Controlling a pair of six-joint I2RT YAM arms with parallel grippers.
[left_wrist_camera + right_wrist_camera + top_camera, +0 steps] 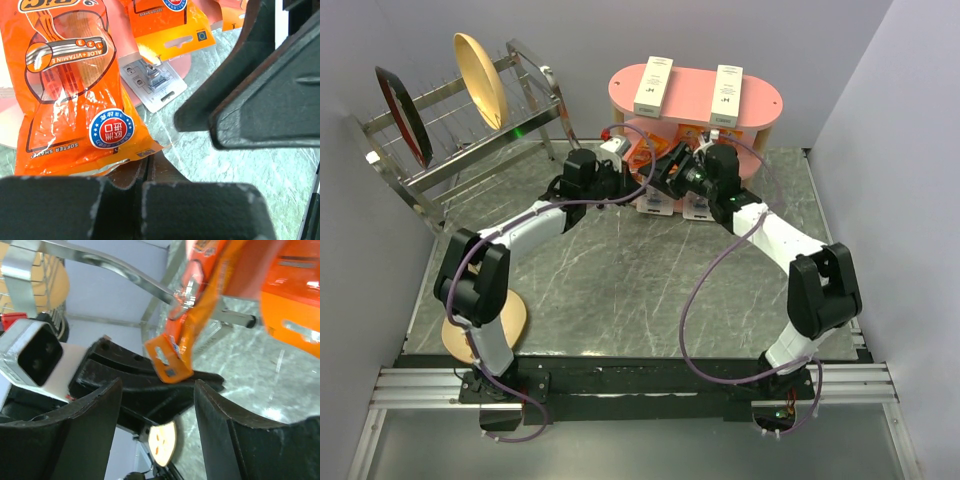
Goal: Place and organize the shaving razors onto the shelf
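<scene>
Progress was judged early to middling. On the top board of the shelf [690, 95] only two white boxes [653, 85] were seen, and no razors were laid out there. Two blister packs [656, 205] were left on the shelf's lowest board, sticking out over its front edge. Other orange packets [165, 20] were seen under the top board; whether they were properly shelved could not be told.

One orange razor packet [65, 90], printed with razor artwork and shave wording, was held low at the shelf front. The left fingers [165, 200] were pressed together, with the packet's bottom edge pinched at their tips. The rest of the packet extended away from them, over a pink board edge. A clear blister pack [152, 82] lay just beside it.

The right fingers [220, 425] were spread. The packet's pinched end was seen ahead in the gap between them, touched by neither.

Left to do, as judged: this packet set down, everything lined up.
</scene>
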